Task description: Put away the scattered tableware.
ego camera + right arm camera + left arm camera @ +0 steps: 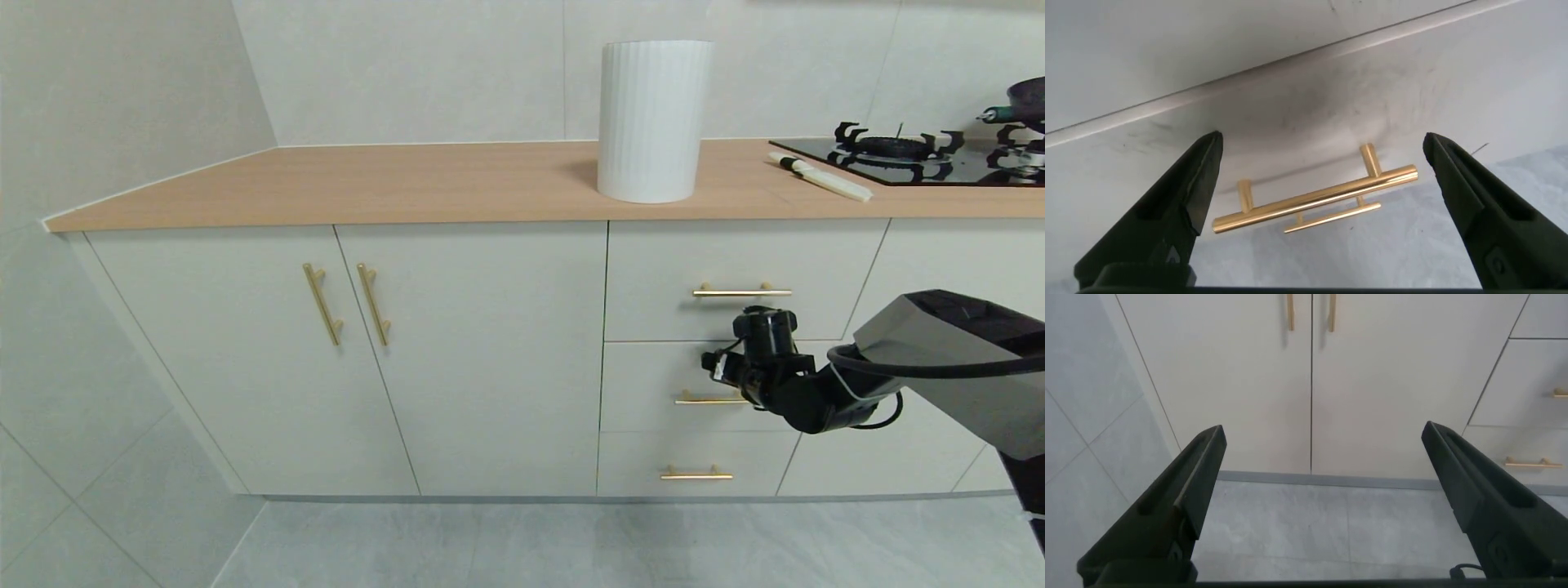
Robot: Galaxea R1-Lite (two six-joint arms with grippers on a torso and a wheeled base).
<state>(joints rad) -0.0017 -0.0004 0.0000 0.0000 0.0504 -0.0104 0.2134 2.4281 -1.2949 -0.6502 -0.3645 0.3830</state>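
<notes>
Standing by the cabinet run, I see the right gripper low in front of the stack of three drawers, between the top and middle handles. Its fingers are spread wide and carry nothing. From the right wrist, a gold drawer handle sits framed between the two fingers and neither of them touches it; I cannot tell which drawer it belongs to.

The left gripper is also wide apart and empty. It hangs low over the grey floor tiles, facing the foot of the double cabinet doors.

Up on the wooden worktop lies the one loose piece of tableware, a pale utensil with a dark band near its far end. It rests flat and at a slant, just beside the front left corner of the gas hob; I cannot make out what kind of utensil it is. To its left, apart from it, a tall ribbed white holder stands upright. A dark pan sits on the hob's far right burner.
</notes>
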